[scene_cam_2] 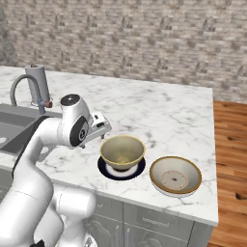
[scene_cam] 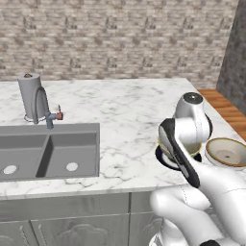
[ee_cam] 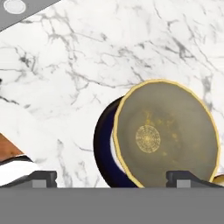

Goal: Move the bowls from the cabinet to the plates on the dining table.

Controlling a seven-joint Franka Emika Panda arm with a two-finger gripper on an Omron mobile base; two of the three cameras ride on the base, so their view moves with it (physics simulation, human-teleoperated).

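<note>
No brand, label or legible writing appears on any item.

At the far left of the right base view, a grey double sink point(scene_cam_2: 9, 130) is set into the dining table point(scene_cam_2: 159, 111), with a curved faucet point(scene_cam_2: 21, 87) and an upright paper towel roll point(scene_cam_2: 37, 83) behind it. The white arm point(scene_cam_2: 43, 144) rises from the lower left, and its wrist is just left of the 1st bowl.

The 1st bowl point(scene_cam_2: 122, 152) sits upright on the black plate point(scene_cam_2: 120, 171), near the front edge of the marble top. The plate rim shows as a dark ring around the bowl base. To its right, a shallow brown-rimmed dish rests on the marble top, just beside the 1st pair and apart from it.

In the hand view, the gripper point(ee_cam: 118, 180) has its 2 fingertips point(ee_cam: 43, 178) spread wide and holds nothing. The 1st bowl point(ee_cam: 168, 140) lies between the fingertips and beyond them, offset toward the right tip, with its pale interior and central medallion facing the camera. The black plate point(ee_cam: 103, 144) shows as a dark crescent on the bowl's left side. Contact between fingertips and bowl cannot be determined.
</note>
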